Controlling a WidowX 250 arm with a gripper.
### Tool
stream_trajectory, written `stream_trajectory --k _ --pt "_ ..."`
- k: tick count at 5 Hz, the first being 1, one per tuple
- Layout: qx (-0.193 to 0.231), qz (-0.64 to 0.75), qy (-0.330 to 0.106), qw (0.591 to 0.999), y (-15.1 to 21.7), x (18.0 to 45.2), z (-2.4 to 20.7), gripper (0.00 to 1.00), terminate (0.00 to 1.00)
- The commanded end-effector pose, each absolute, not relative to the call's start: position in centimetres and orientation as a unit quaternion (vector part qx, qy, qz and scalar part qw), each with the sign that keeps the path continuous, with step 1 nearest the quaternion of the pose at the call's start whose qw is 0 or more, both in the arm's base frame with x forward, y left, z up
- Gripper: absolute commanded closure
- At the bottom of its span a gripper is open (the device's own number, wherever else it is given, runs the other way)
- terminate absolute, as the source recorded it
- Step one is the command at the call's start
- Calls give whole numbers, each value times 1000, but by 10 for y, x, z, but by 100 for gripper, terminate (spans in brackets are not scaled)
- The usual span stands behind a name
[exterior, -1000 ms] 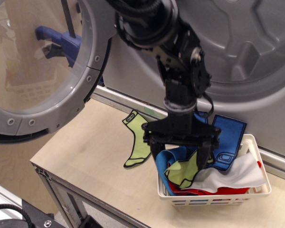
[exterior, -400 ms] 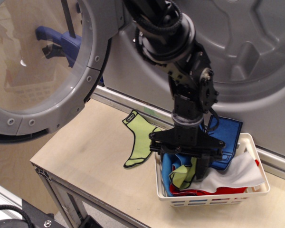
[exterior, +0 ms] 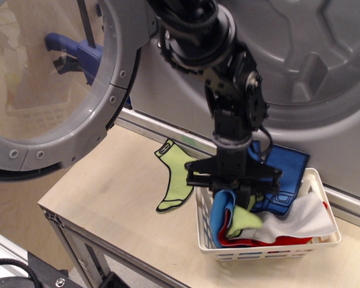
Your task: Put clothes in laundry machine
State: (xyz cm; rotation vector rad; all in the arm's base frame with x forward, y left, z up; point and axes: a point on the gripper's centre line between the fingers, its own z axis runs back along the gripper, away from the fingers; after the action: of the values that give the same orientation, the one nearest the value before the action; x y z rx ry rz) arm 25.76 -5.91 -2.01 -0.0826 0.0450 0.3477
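Note:
My gripper (exterior: pixel 239 193) hangs over the left part of the white slotted basket (exterior: pixel 264 247). Its fingers have come together on a blue cloth piece (exterior: pixel 221 211) and a lime-green sock (exterior: pixel 243 221), bunched under them. Blue shorts (exterior: pixel 283 174) lean on the basket's back rim. White cloth (exterior: pixel 300 219) and a red piece (exterior: pixel 246 241) lie inside. Another lime-green sock (exterior: pixel 175 180) lies flat on the table, left of the basket. The grey laundry machine's drum opening (exterior: pixel 312 54) is behind my arm. Its round clear-window door (exterior: pixel 54 90) stands open at the left.
The wooden table (exterior: pixel 108 192) ends in an edge at the front left. A metal sill (exterior: pixel 156 129) runs along the foot of the machine. A blue clamp (exterior: pixel 78 54) shows through the door window.
My gripper dropped into the basket with its fingers spread, then closed them. The blue piece and green sock are now gathered between them.

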Motion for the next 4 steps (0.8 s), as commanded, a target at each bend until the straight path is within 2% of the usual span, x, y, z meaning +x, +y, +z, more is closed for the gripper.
stream_trajectory --k 1,3,4 --pt "-79 165 -92 979 -63 279 54 100 0" --pt "-131 91 -242 957 -72 297 106 100 0" --pt "-138 95 -291 942 -69 314 122 100 0"
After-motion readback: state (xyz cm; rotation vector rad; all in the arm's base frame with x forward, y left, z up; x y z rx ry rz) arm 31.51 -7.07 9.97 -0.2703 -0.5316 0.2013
